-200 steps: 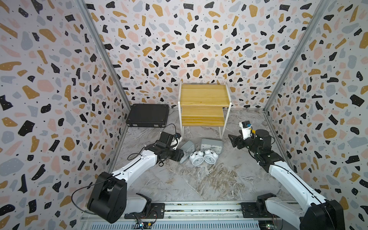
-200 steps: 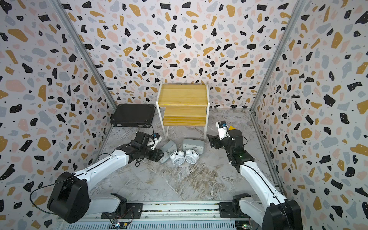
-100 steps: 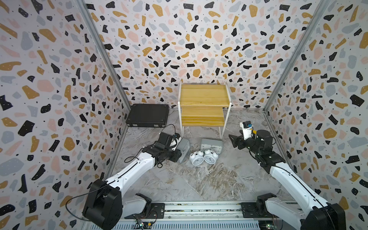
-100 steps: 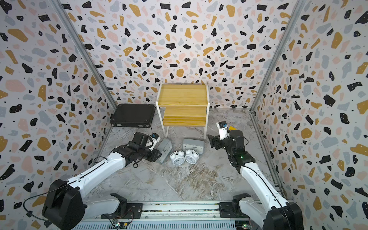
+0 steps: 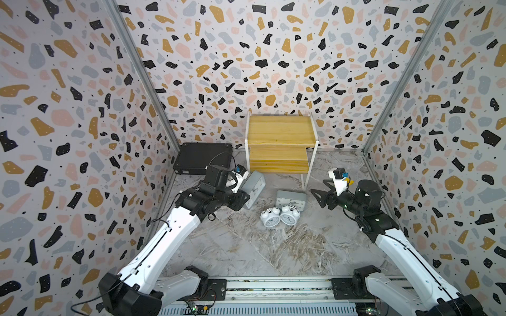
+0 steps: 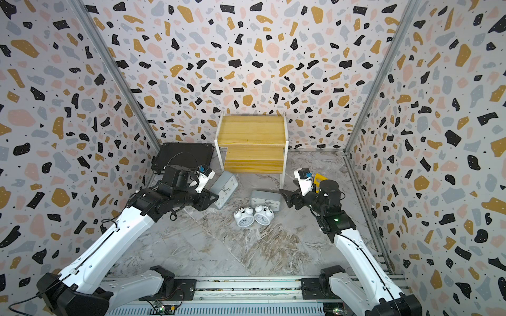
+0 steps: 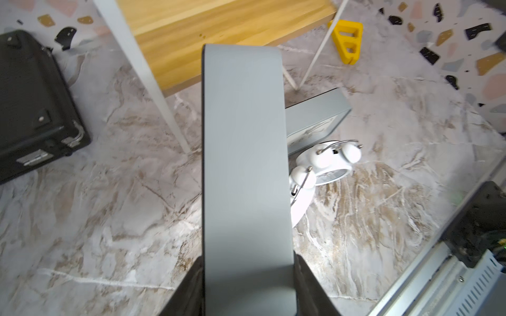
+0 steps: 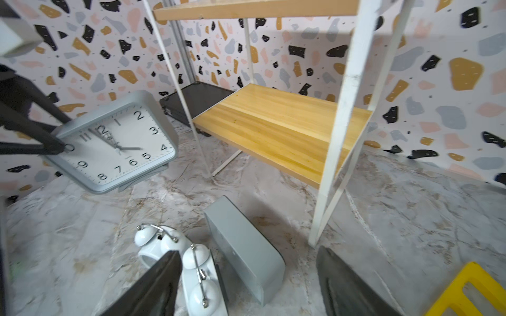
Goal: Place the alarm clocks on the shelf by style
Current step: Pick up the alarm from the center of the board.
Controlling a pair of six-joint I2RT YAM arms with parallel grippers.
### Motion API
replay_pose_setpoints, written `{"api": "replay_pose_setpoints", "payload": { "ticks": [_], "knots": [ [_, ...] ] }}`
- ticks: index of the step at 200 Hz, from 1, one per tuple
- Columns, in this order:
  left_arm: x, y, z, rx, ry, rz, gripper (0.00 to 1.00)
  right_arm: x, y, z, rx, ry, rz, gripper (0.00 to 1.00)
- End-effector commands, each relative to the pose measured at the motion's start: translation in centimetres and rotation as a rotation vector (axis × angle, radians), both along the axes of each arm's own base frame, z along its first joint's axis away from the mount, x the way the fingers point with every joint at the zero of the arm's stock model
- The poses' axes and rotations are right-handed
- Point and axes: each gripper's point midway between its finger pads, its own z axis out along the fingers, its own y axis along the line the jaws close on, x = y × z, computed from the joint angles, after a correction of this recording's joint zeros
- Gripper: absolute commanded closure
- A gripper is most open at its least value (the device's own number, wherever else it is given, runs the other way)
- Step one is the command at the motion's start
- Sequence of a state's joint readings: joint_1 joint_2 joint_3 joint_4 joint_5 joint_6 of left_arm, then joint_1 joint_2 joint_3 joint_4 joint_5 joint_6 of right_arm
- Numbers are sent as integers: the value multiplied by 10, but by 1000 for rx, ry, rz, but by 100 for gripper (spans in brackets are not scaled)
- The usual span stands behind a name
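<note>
My left gripper (image 5: 242, 198) (image 6: 212, 198) is shut on a grey rectangular alarm clock (image 5: 253, 188) (image 6: 226, 188) and holds it tilted above the floor, by the shelf's front left leg. The left wrist view shows that clock's grey side (image 7: 246, 164) between the two black fingers (image 7: 186, 295). Its white face (image 8: 115, 142) shows in the right wrist view. A second grey clock (image 5: 290, 199) (image 8: 238, 240) stands on the floor, with two white twin-bell clocks (image 5: 269, 218) (image 5: 289, 216) just in front of it. My right gripper (image 5: 317, 197) (image 8: 249, 253) stands open beside that grey clock. Both boards of the shelf (image 5: 279, 131) (image 8: 279, 123) are bare.
A flat black case (image 5: 200, 157) (image 7: 27, 109) lies left of the shelf against the wall. A yellow block (image 6: 319, 179) (image 7: 346, 41) sits on the floor behind my right wrist. Terrazzo walls close in three sides, and the arms' rail (image 5: 273, 287) runs along the front.
My left gripper closed on the grey rectangular clock and raised it off the floor toward the shelf. The right arm has hardly moved.
</note>
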State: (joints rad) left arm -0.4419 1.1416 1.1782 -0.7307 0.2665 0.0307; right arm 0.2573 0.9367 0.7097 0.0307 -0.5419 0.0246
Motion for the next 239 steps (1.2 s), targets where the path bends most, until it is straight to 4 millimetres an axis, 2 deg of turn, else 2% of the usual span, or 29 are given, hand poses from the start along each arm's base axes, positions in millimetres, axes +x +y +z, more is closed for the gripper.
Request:
{"api": "replay_pose_setpoints", "payload": {
  "ticks": [1,24,51,102,135,239],
  "knots": [
    [-7,-29,40,-95,-105,-199,81,-19,21,23,45,-21,181,17],
    [-14,-44,49,-104,-128,-354,81,-28,33,28,77,-14,295,17],
    [-15,-50,52,-65,-165,-462,81,-37,44,36,102,-28,415,17],
    [-25,-59,57,-21,-182,-650,80,-37,55,44,96,-39,525,14],
    [-27,-65,59,-6,-184,-703,80,-36,65,49,83,-61,578,13],
    [-37,-83,60,20,-174,-823,80,-49,88,42,30,-22,710,10]
  ]
}}
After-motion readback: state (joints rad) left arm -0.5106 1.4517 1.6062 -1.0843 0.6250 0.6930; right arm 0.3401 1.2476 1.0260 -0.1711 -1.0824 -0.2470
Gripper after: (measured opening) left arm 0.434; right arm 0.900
